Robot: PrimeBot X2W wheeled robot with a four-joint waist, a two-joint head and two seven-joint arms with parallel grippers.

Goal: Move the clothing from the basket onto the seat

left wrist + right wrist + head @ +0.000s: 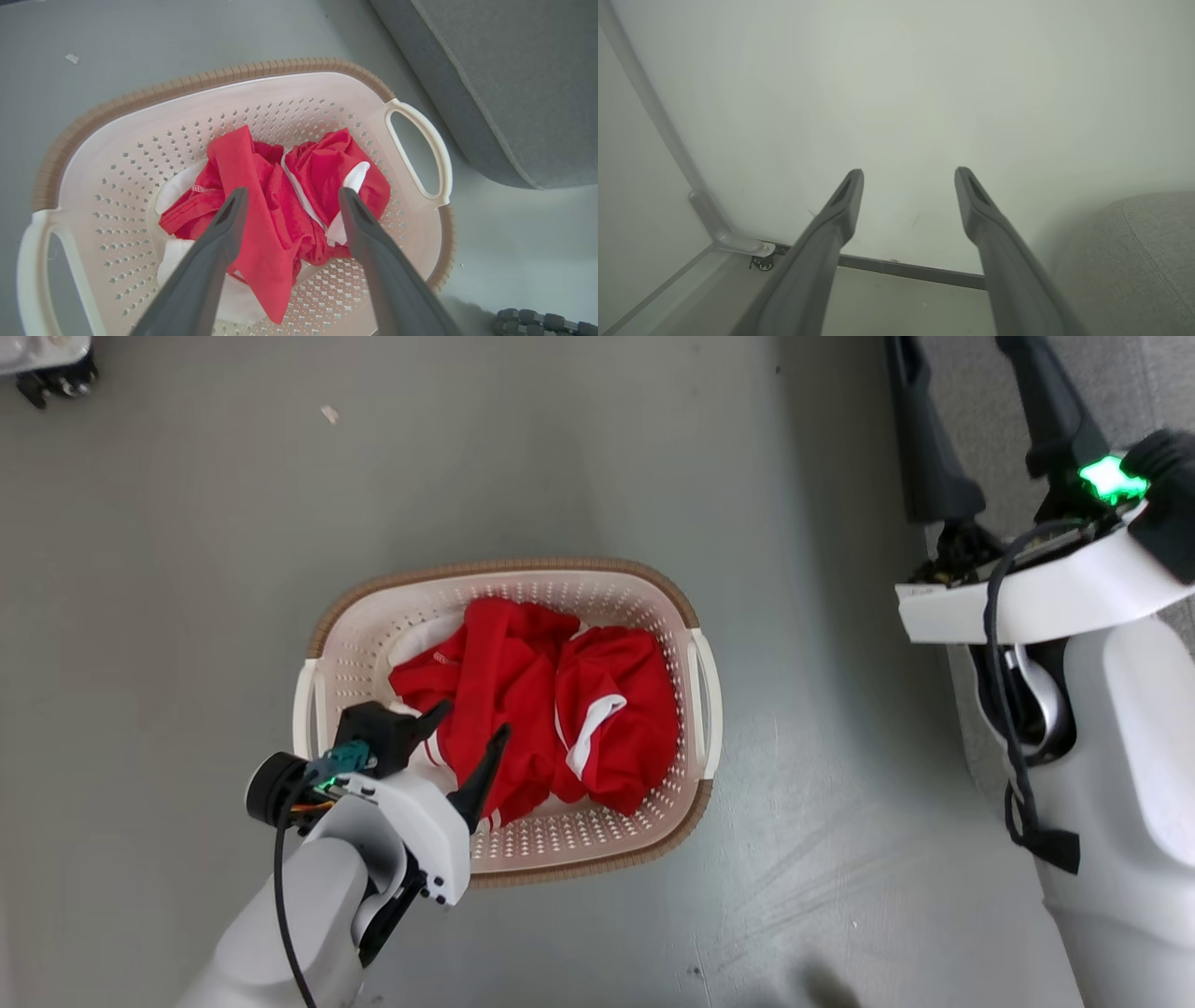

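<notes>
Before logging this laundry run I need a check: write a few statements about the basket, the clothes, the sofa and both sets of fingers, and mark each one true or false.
1. The red clothes lie inside the basket. True.
2. The left fingers are clamped on a red garment. False: they are spread open over the clothes and grip nothing.
3. The basket stands on the sofa. False: it stands on the floor, beside the sofa.
4. The right fingers are open and hold nothing. True.
</notes>
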